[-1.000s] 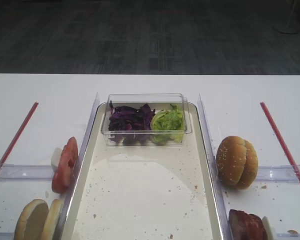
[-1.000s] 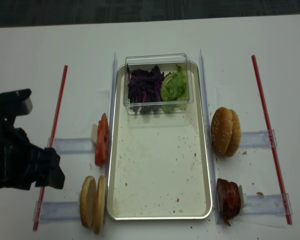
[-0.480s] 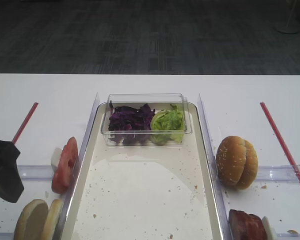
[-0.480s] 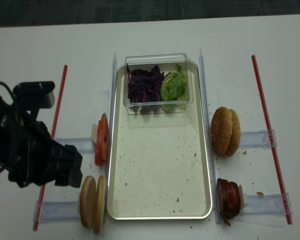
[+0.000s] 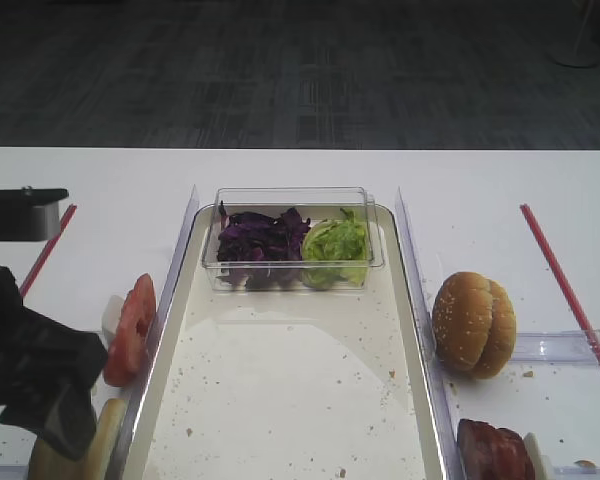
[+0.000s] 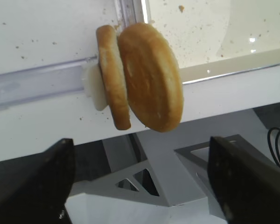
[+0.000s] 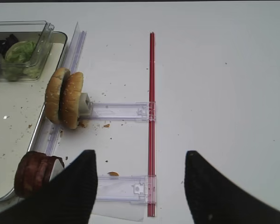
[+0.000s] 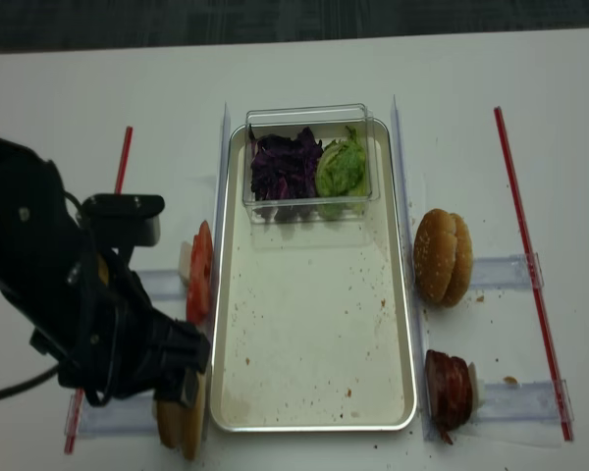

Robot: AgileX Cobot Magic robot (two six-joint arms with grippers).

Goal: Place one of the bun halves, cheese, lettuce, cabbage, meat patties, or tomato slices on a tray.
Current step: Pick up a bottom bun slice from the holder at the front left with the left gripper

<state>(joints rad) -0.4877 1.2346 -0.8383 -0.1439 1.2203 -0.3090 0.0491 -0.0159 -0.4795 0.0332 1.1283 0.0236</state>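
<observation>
From my left wrist view, the black left gripper (image 6: 140, 179) stands wide, one finger (image 6: 30, 182) at each side of the frame, nothing between them. The two golden brown bun halves (image 6: 140, 77) stand on edge just ahead, centred on the gap, leaning against the silver rim of the long cream-surfaced tray (image 6: 233, 70) near the table edge. From overhead I see that tray's (image 8: 314, 424) middle bare apart from crumbs. The right gripper (image 7: 140, 186) is spread wide too, above white table beside the thin red strip (image 7: 151, 121).
</observation>
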